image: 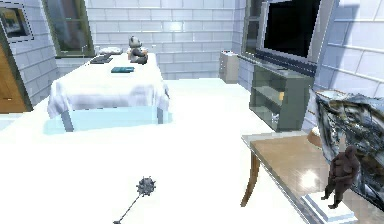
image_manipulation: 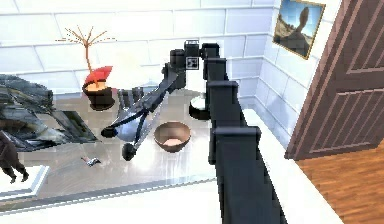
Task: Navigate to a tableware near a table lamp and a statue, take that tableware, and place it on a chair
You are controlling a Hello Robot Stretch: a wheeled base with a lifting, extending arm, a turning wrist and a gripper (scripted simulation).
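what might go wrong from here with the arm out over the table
The pincer is near the brown bowl; an off approach might nudge it across the glossy tabletop instead of taking it. Sweeping the arm sideways could knock the potted plant or the statue at the table's edge.

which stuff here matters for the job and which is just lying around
Job: brown bowl, statue, table, gripper.
Lying about: potted plant, bed, television, spiked ball on the floor, wall picture.
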